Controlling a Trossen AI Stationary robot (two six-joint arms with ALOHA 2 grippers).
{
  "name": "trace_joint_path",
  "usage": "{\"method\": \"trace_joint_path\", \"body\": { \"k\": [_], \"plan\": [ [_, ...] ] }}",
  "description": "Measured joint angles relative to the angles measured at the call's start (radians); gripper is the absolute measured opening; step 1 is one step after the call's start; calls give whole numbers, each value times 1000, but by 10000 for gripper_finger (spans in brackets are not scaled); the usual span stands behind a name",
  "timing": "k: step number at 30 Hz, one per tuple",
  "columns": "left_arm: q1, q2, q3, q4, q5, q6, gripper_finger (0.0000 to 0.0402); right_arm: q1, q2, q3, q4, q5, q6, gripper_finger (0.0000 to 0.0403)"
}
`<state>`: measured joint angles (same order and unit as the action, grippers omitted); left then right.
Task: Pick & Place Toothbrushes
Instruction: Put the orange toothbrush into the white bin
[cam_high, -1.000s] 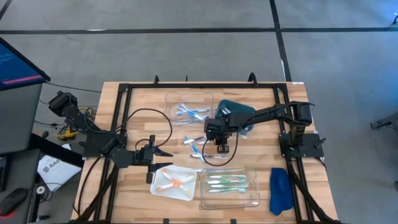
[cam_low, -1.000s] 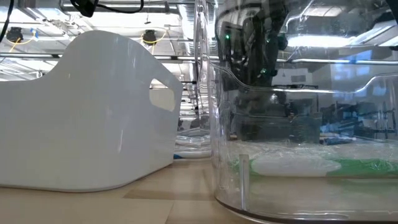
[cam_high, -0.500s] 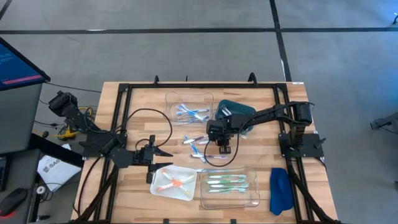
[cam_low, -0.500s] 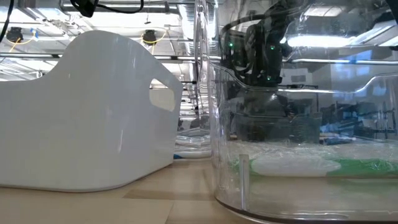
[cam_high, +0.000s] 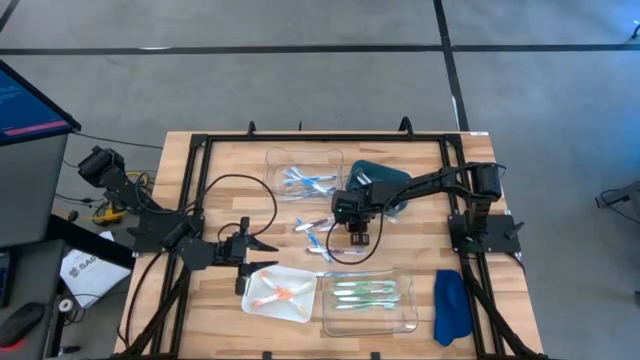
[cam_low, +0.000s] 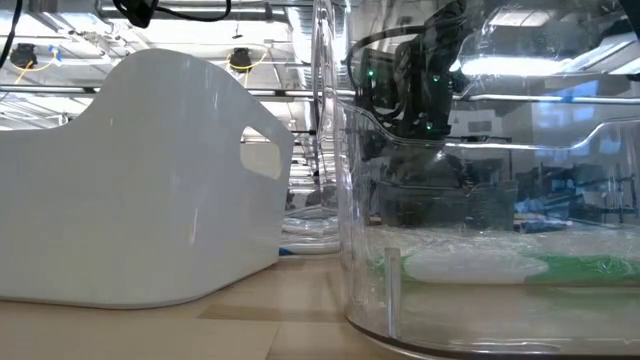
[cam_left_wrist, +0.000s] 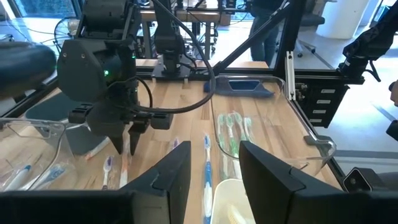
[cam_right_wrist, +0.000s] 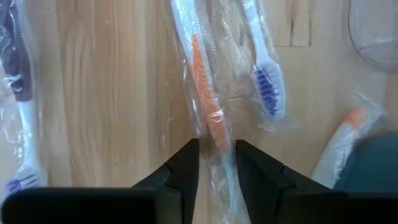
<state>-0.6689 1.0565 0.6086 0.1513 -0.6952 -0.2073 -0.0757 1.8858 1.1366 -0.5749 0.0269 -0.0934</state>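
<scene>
Nearest the front edge: clear tray (cam_high: 368, 302) with green toothbrushes (cam_high: 360, 293) already in it, white tray (cam_high: 277, 293) to its left with orange-pink toothbrushes (cam_high: 276, 295), blue cloth (cam_high: 451, 307) off at the near right.

Left gripper (cam_high: 262, 244) waits just beyond the white tray, fingers parted, holding nothing.

Mid-table: loose wrapped toothbrushes (cam_high: 315, 238) lying on the wood. Right gripper (cam_high: 357, 238) is down over their right end. In its wrist view an orange wrapped toothbrush (cam_right_wrist: 208, 115) runs straight into the narrow gap between the fingers (cam_right_wrist: 186, 165); jaws look nearly closed around it. Firm hold or just wrapper contact, cannot tell.

Step in hand, as I read it: pinch this orange one, then carry it to the white tray with the other orange ones.

To do it well:
- Pinch the hard handle, not only the loose film, or it may slip out on the lift.
- A blue-bristled toothbrush (cam_right_wrist: 266, 81) lies just beside it with wrappers overlapping; lift straight up and slowly so it doesn't drag along.
- Confirm the brush comes off the wood before traversing.
- Path to the white tray passes near the left gripper; stay high until over the tray.

Farther: dark teal bin (cam_high: 380, 185) under the right arm, and the far clear tray (cam_high: 305, 172) holding light blue toothbrushes (cam_high: 306, 181).
</scene>
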Motion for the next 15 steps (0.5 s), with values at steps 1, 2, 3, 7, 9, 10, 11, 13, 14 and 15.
{"method": "trace_joint_path", "body": {
  "k": [1, 2, 3, 7, 9, 10, 11, 13, 14, 15],
  "plan": [
    [0, 0, 0, 0, 0, 0, 131, 0, 0, 0, 2, 0, 2, 97],
    [0, 0, 0, 0, 0, 0, 131, 0, 0, 0, 2, 0, 5, 90],
    [0, 0, 0, 0, 0, 0, 131, 0, 0, 0, 3, 0, 7, 83],
    [0, 0, 0, 0, 0, 0, 131, 3, 0, 0, 2, 0, 7, 41],
    [0, 0, 0, 0, 0, 0, 131, 3, 0, 0, 2, 0, 8, 17],
    [0, 0, 0, 0, 0, 0, 131, 3, 0, 1, 3, 0, 8, 11],
    [0, 0, 0, 0, 0, 0, 131, 3, 0, 1, 4, 1, 8, 7],
    [0, 0, 0, 0, 0, 0, 131, 3, -1, 1, 6, 0, 15, 10],
    [0, 0, 0, -1, 1, 0, 131, 3, -1, 1, 7, 0, 21, 11],
    [0, 0, 0, -1, 1, 0, 131, 5, -1, 1, 7, 0, 25, 10]
  ]
}}
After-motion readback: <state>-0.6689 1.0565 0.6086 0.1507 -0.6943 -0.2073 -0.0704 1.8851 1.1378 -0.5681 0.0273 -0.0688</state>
